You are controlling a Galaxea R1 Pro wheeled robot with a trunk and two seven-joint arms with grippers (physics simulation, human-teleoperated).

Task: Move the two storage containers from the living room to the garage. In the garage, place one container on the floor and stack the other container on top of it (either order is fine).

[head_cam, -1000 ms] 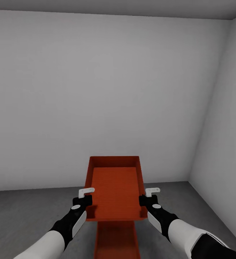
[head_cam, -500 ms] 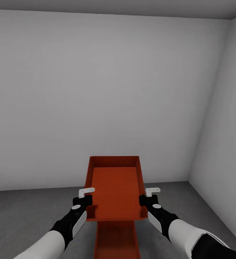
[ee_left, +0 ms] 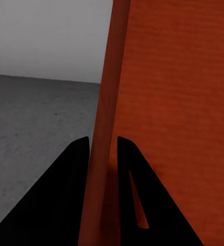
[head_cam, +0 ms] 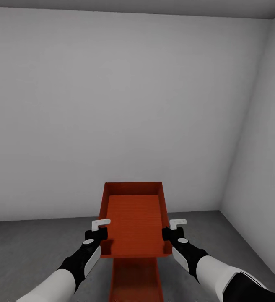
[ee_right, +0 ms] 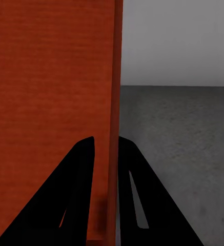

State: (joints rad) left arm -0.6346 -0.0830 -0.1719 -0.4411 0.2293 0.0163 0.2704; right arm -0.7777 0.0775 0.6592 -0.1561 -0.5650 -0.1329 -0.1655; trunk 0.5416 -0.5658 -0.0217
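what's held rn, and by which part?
Upper container, held by both: left gripper pinches its left side wall, right gripper its right side wall, each wall between the fingers.

Bare garage: white walls, speckled concrete floor.

You face a bare corner of the garage. Ahead of you stands a plain white back wall, unbroken, smooth and evenly lit, shading a little darker toward its lower half. A second white wall meets it at a vertical corner seam on your right and runs back toward you. A thin strip of grey ceiling shows along the top edge. Below, the floor is dark grey speckled concrete, rough in texture, meeting both walls in a clean line. Light is soft and diffuse, with no hard shadows on the walls.
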